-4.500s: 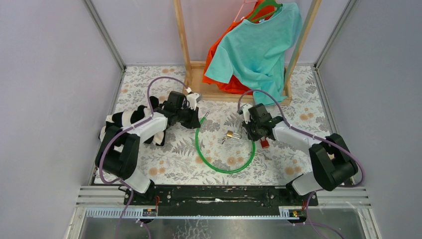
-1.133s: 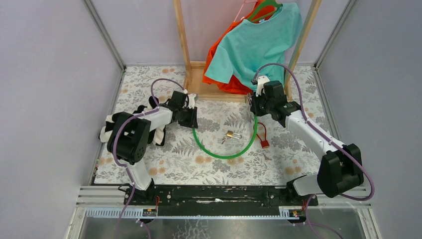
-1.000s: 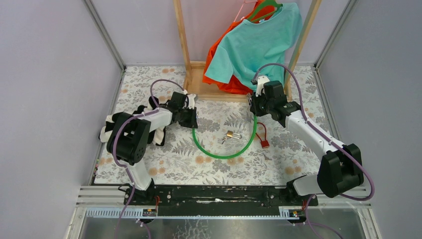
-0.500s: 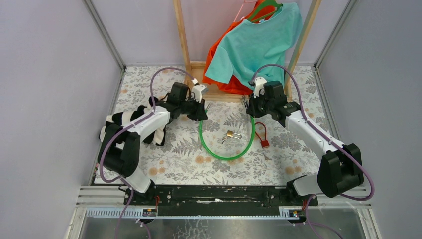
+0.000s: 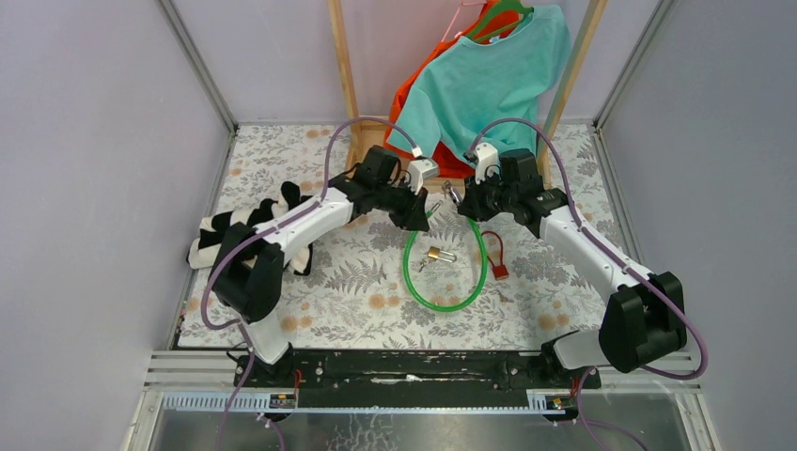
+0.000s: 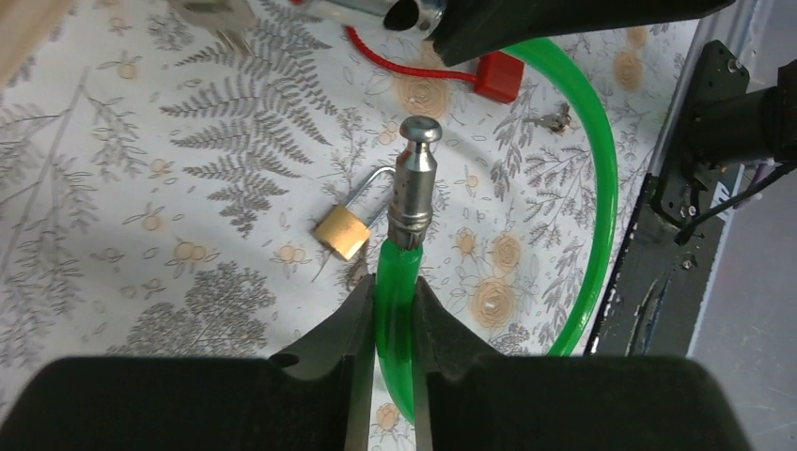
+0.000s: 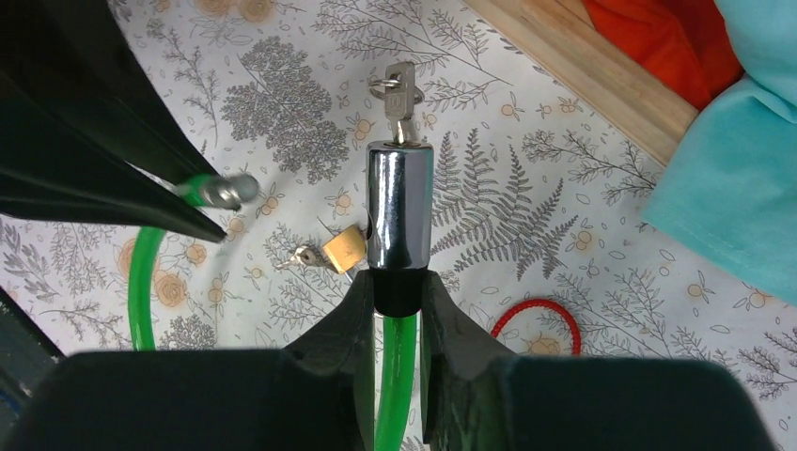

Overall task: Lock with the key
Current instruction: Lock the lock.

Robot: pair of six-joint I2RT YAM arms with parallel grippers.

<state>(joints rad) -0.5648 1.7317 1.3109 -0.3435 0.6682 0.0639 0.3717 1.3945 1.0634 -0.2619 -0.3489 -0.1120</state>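
Note:
A green cable lock (image 5: 442,303) loops over the floral mat. My left gripper (image 5: 420,213) is shut on its pin end; the left wrist view shows the green cable (image 6: 396,310) between my fingers and the metal pin (image 6: 414,178) sticking out beyond them. My right gripper (image 5: 467,201) is shut on the other end, just below the chrome lock barrel (image 7: 398,218), with a key (image 7: 398,94) in the barrel's top. The two ends are held above the mat, a short gap apart. A small brass padlock (image 5: 436,254) with keys lies inside the loop.
A red coiled tag (image 5: 495,258) lies right of the loop. A wooden rack base (image 5: 395,174) with orange and teal shirts (image 5: 489,85) stands just behind both grippers. A black-and-white striped cloth (image 5: 240,225) lies at the left under the left arm.
My left gripper has lifted the pin end and carried it right, toward the right gripper. The loop has narrowed. The right gripper has moved up too.

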